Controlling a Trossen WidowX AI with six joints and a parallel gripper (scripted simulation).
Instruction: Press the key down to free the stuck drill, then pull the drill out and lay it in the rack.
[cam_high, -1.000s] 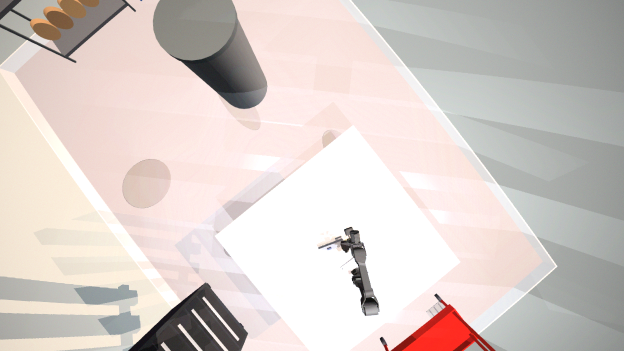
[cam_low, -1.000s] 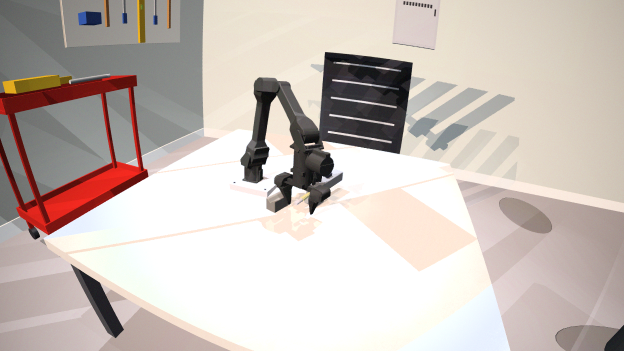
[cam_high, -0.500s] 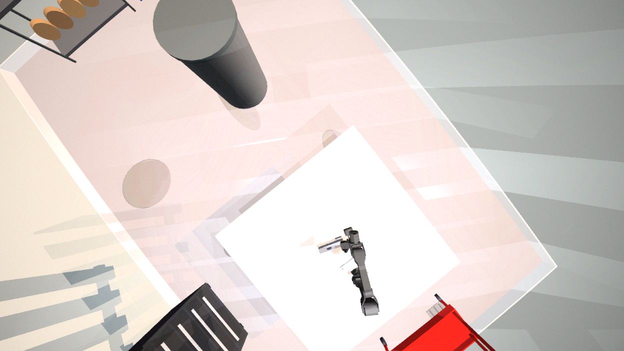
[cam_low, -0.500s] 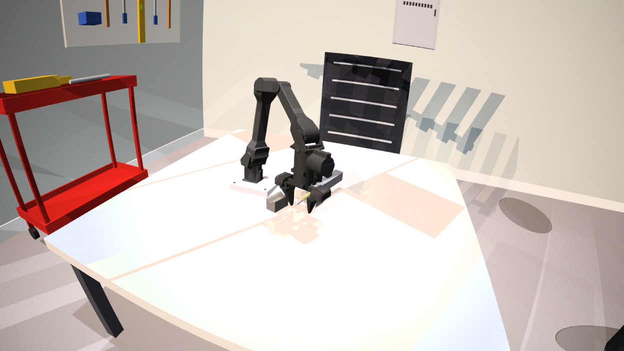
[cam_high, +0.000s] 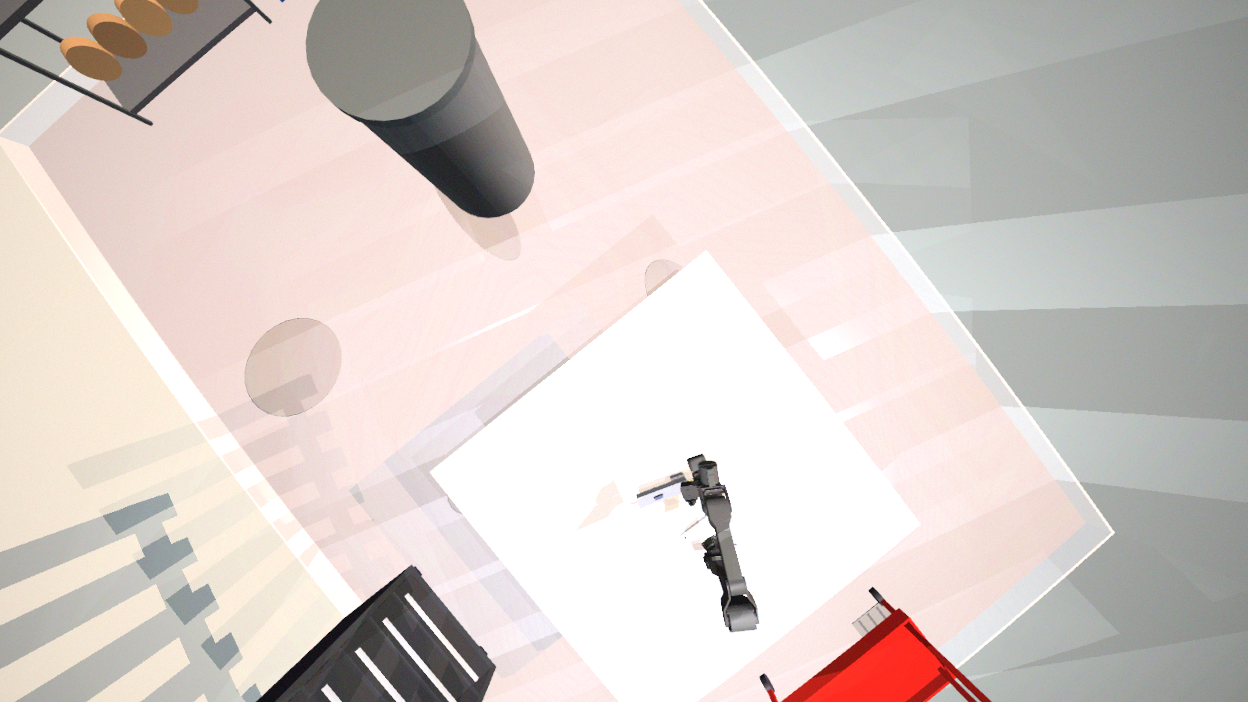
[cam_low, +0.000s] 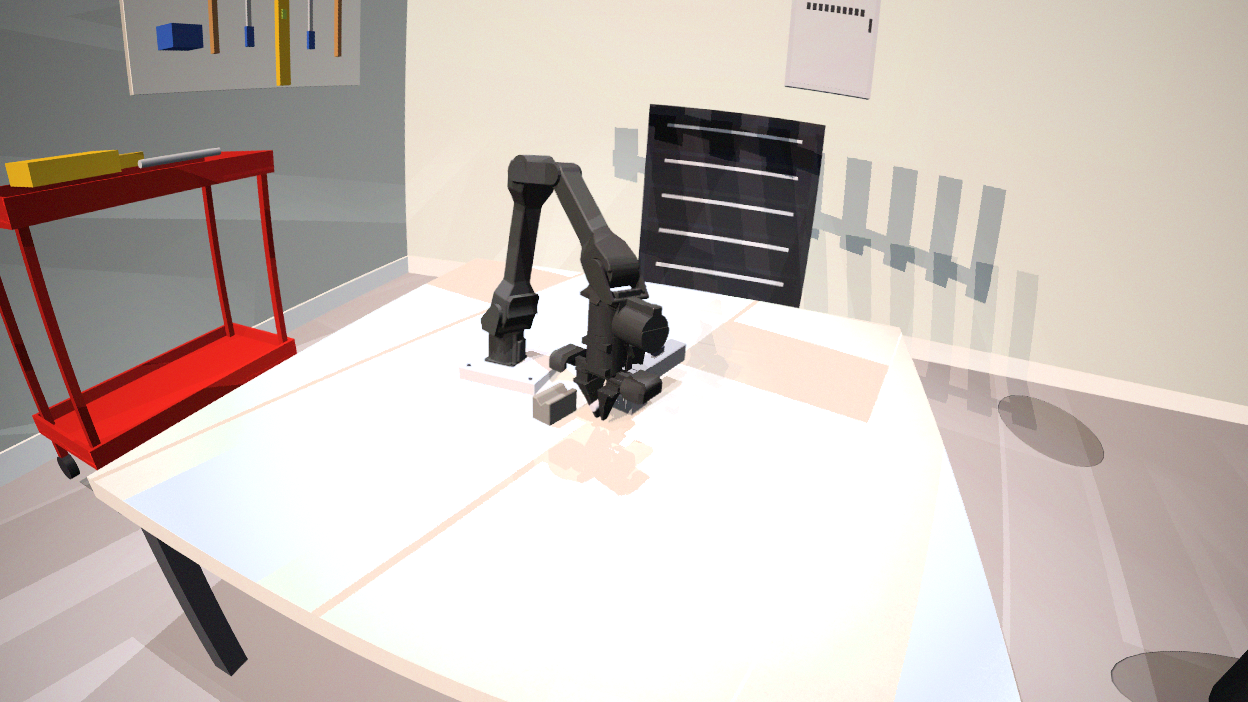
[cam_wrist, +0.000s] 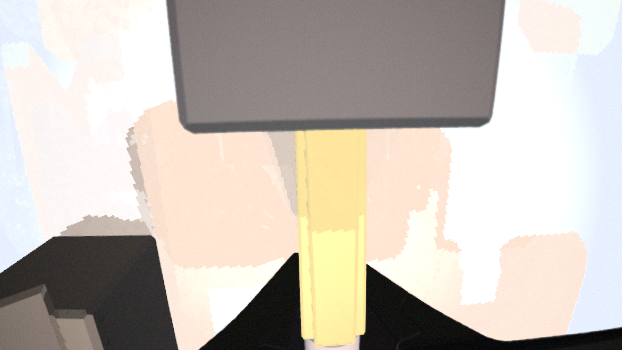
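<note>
The drill (cam_wrist: 332, 280), with a yellow body and a pale shaft end, sticks out of a grey block (cam_wrist: 335, 65) (cam_low: 670, 357) in the wrist view. My gripper (cam_wrist: 320, 264) (cam_low: 601, 416) points down with its fingertips close together. They stand against both sides of the yellow body, so it is shut on the drill. The yellow body still runs up to the block's edge. The rack (cam_wrist: 107, 265) (cam_low: 555, 406), a small grey block with a notched top, stands beside the gripper, to its left in the exterior view. I cannot make out the key. In the exterior view the fingers hide the drill.
The arm's pale base plate (cam_low: 497, 373) is behind the rack on the white table (cam_low: 436, 488) (cam_high: 741, 349). A red cart (cam_low: 174, 384) (cam_high: 881, 667) and a black drawer cabinet (cam_low: 731, 205) (cam_high: 384, 646) stand beyond the table's edges. A large dark cylinder (cam_high: 392, 52) stands farther off.
</note>
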